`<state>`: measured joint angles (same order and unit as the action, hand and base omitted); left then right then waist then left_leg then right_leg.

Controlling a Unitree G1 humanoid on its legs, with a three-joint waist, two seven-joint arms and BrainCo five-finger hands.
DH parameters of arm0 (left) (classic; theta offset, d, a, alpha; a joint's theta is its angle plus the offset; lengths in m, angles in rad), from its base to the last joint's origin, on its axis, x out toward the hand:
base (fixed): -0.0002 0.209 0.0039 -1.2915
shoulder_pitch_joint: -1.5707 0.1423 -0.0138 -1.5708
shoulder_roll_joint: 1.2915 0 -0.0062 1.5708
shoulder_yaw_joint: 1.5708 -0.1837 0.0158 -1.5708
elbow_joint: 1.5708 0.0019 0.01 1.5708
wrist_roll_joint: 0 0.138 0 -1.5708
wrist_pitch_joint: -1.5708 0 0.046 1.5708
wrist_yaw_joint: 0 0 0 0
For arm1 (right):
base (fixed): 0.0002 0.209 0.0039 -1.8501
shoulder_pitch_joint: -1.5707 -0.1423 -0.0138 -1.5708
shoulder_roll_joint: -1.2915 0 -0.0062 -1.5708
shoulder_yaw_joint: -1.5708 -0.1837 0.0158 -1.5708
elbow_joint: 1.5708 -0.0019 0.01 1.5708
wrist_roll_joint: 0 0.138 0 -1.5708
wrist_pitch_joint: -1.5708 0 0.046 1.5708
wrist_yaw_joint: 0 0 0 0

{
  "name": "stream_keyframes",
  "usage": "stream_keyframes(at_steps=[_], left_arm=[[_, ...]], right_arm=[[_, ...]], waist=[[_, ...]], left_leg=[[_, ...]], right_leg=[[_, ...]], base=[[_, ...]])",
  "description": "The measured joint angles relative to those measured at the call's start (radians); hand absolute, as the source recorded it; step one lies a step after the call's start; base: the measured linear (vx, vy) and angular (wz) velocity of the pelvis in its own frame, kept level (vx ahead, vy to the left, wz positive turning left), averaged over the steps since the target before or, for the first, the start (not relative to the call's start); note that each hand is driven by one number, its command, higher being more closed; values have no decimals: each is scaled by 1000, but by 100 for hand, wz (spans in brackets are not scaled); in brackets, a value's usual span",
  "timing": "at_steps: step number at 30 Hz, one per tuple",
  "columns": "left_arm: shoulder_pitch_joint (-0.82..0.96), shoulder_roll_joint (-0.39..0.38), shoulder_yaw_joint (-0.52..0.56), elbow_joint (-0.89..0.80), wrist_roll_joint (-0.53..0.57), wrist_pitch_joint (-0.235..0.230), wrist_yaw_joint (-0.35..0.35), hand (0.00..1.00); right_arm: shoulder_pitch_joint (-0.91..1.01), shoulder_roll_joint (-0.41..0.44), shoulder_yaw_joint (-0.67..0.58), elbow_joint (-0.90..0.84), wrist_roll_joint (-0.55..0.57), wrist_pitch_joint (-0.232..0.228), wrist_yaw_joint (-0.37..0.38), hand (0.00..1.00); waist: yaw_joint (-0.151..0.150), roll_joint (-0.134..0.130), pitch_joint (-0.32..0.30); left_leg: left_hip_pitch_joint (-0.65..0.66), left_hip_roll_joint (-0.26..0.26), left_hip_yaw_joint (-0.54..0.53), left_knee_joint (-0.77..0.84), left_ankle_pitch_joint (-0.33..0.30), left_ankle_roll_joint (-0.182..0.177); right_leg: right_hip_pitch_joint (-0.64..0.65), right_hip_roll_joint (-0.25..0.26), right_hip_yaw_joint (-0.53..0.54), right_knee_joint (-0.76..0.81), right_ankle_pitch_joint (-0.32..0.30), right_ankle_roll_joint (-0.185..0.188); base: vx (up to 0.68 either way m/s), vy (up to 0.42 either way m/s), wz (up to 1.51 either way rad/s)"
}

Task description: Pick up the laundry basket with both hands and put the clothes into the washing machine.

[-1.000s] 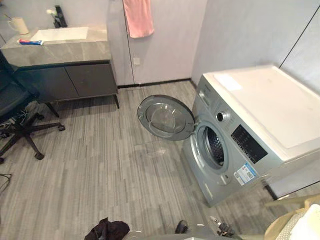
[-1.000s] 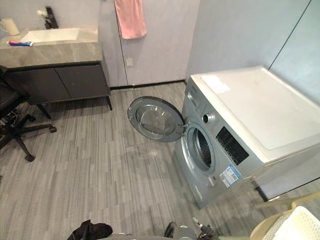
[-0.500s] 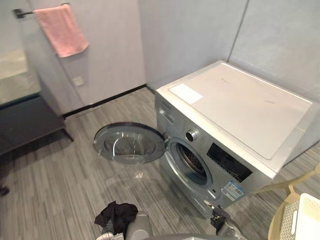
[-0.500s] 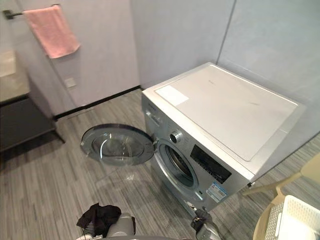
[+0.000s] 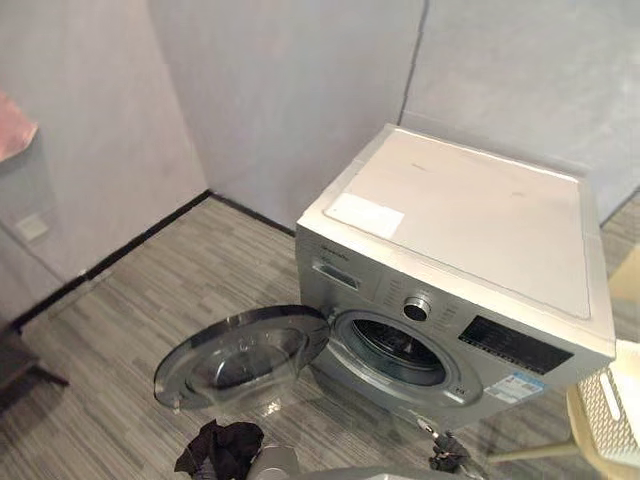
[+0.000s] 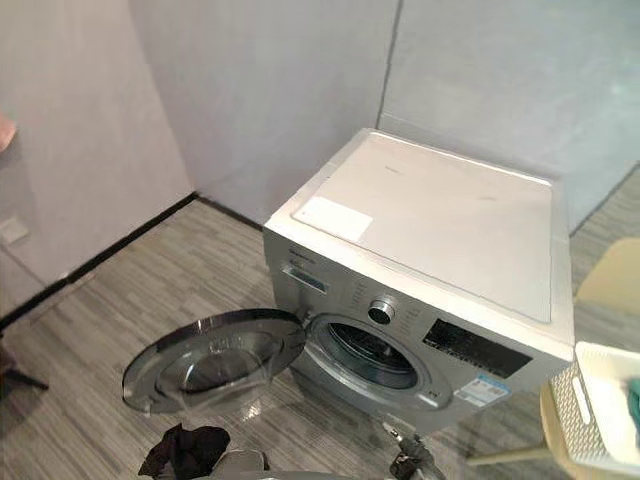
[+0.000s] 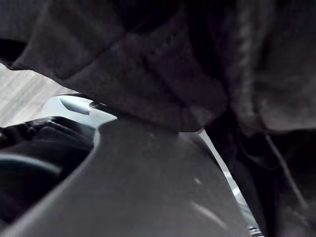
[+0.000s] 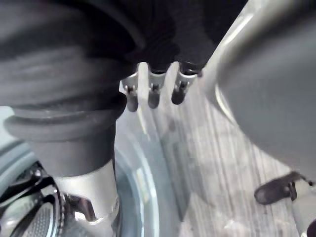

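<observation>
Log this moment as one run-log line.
silver front-loading washing machine: door open | dark crumpled clothes: outside machine | white laundry basket: on beige chair | right hand: empty

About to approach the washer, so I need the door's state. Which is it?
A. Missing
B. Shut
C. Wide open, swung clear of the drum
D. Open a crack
C: the door stands wide open to the left of the washer, low over the floor, leaving the drum opening unblocked.
</observation>
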<state>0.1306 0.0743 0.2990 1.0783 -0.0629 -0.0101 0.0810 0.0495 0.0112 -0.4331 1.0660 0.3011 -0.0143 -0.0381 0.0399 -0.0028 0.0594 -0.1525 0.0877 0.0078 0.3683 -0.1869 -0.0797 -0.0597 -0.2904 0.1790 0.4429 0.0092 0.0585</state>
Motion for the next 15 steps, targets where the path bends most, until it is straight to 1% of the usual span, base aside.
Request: stream_keyframes(at_steps=[1,2,3,4,5,6,7,8,9,11,12,14,15], left_arm=[[0,-8,-11,0,1,0,7,100],[1,-17,-13,0,3,1,8,100],[8,-9,-13,0,7,0,9,100],[6,-3,-13,0,7,0,9,100],[4,-3,-13,0,8,0,9,100],[3,-10,-14,2,9,-1,7,100],[3,-9,-12,5,12,-2,6,100],[-5,5,-21,22,17,-2,7,100],[-15,14,-27,31,17,-1,7,100],[-27,28,-33,36,18,1,7,100],[-35,23,-35,37,21,2,7,100],[-38,19,-35,36,34,1,6,100],[-40,16,-34,33,36,1,6,100]], right_arm=[[8,-15,1,-12,0,1,0,0],[15,-21,1,-21,0,0,1,0],[19,-27,4,-25,-3,-1,1,0],[24,-25,6,-24,-5,0,1,0],[33,-25,11,-13,-21,0,-1,0],[29,-24,16,-5,-30,0,-2,0],[24,-24,24,0,-35,-1,-3,0],[17,-24,35,13,-37,2,-2,0],[19,-22,50,19,-38,3,-2,0],[24,-20,44,28,-34,5,-1,0],[23,-24,45,27,-36,4,-1,0],[25,-25,45,29,-36,4,-1,0],[24,-25,49,39,-36,3,-1,0]], waist=[[-7,18,4],[-14,30,5],[-28,44,12],[-30,36,13],[-25,24,11],[-25,20,10],[-25,16,8],[-24,6,9],[-28,-16,6],[-28,-24,17],[-28,-19,22],[-28,-15,21],[-27,-14,19]], left_leg=[[37,7,37,-21,8,23],[49,20,54,-23,7,30],[80,37,81,-30,3,37],[102,41,101,-43,3,37],[134,49,141,-61,3,36],[150,57,174,-80,7,30],[151,60,191,-95,12,23],[148,68,222,-123,24,7],[149,66,244,-150,37,-3],[162,53,231,-185,55,-13],[188,46,189,-225,71,-21],[213,57,159,-246,78,-25],[224,81,142,-237,72,-36]], right_leg=[[-40,-9,-46,60,54,-61],[-50,-9,-75,86,58,-56],[-65,-5,-179,144,19,-14],[-72,-4,-249,160,4,-11],[-63,-18,-393,154,-34,-44],[-48,-25,-470,98,-39,-27],[-45,-23,-503,62,-45,-18],[-35,-11,-564,-21,-56,-2],[-11,12,-592,-120,-68,16],[16,37,-586,-212,-91,48],[24,53,-580,-226,-89,45],[54,77,-590,-247,-90,42],[91,103,-609,-275,-92,36]], base=[[73,195,-88],[59,151,-64],[46,79,-46],[62,64,-73],[67,24,-103],[52,-2,-106],[16,-52,-113],[-19,-114,-96],[-19,-102,-87],[0,-144,-50],[8,-154,-27],[27,-123,6],[47,-141,24]])
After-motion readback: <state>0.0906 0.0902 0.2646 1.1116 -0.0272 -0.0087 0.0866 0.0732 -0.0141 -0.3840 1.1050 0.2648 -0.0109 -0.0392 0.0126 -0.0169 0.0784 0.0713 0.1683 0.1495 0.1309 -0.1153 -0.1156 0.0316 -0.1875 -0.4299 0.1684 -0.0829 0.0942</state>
